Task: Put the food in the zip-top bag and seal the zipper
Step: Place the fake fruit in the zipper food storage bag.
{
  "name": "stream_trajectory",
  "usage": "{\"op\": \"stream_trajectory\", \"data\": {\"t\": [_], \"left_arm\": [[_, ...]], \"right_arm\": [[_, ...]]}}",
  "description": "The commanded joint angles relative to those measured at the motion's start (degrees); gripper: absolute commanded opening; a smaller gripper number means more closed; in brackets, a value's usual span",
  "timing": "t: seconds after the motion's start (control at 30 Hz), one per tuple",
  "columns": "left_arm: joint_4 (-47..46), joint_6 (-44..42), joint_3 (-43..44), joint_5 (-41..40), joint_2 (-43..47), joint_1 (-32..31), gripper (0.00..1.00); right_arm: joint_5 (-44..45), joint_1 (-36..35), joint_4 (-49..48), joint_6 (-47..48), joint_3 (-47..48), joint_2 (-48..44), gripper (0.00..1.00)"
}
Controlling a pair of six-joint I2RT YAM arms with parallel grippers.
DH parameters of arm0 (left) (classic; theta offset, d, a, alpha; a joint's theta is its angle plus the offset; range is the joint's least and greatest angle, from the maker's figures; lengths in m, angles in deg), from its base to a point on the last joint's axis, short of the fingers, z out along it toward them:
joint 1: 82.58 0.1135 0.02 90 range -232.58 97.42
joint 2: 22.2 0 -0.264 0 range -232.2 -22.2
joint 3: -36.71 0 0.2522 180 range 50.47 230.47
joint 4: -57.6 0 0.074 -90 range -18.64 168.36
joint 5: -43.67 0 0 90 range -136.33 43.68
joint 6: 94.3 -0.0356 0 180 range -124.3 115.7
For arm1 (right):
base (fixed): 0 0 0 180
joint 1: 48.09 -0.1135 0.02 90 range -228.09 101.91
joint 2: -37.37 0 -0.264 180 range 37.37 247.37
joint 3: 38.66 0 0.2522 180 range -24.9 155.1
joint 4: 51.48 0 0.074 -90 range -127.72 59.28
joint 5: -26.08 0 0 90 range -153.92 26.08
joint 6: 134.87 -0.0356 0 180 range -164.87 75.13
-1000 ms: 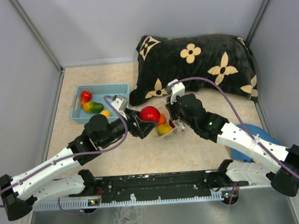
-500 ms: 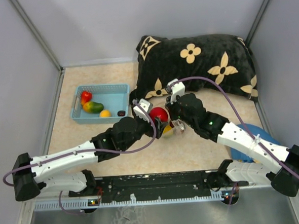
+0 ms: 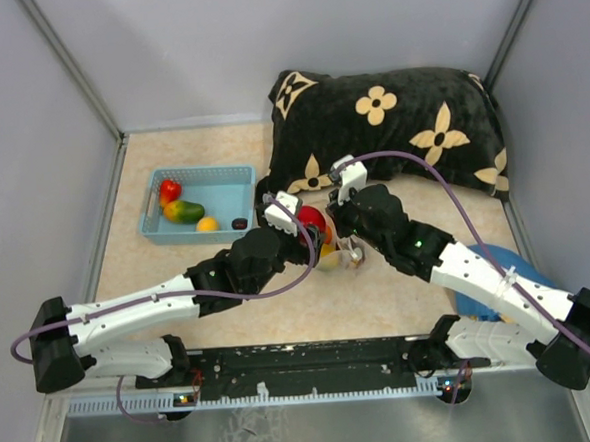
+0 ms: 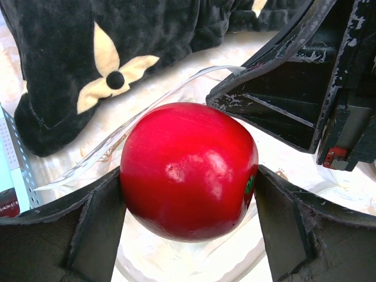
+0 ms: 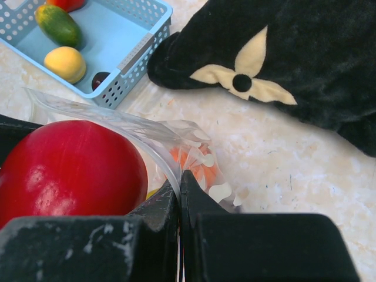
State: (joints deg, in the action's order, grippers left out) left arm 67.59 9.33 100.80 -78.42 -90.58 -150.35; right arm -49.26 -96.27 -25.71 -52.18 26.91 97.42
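top view: just in front of the black pillow (image 3: 389, 115), the left gripper (image 3: 314, 232) holds a red apple (image 3: 310, 218) at the zip-top bag (image 3: 349, 259), whose outline is hard to make out here.

left wrist view: its wide-spread fingers (image 4: 88, 223) press the apple's sides, with the pillow behind.

right wrist view: the right gripper (image 5: 180, 189), jaws closed, pinches the bag's rim; orange food (image 5: 194, 160) lies inside, near the pillow.

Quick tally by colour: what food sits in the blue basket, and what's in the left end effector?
Red piece, in basket: 1
Green piece: 1
Yellow piece: 1
Dark brown piece: 1
Red apple, in left end effector: 1
Total: 5
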Motion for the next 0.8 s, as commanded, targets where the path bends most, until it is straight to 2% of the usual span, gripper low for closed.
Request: {"op": "stream_trajectory", "data": {"t": [0.0,0.5,0.77], "left_arm": [[0.0,0.1,1.8,-1.3,0.5,-0.3,0.87],[1.6,1.9,1.6,-1.1,1.8,-0.3,0.95],[11.7,3.8,7.0,-3.4,5.3,0.1,0.99]], "right_arm": [[-0.5,0.3,-2.7,-0.6,3.2,-1.8,0.0],[-0.3,0.3,-2.7,-0.8,3.2,-2.0,0.0],[1.6,0.4,-2.3,-1.2,3.1,-1.4,0.0]]}}
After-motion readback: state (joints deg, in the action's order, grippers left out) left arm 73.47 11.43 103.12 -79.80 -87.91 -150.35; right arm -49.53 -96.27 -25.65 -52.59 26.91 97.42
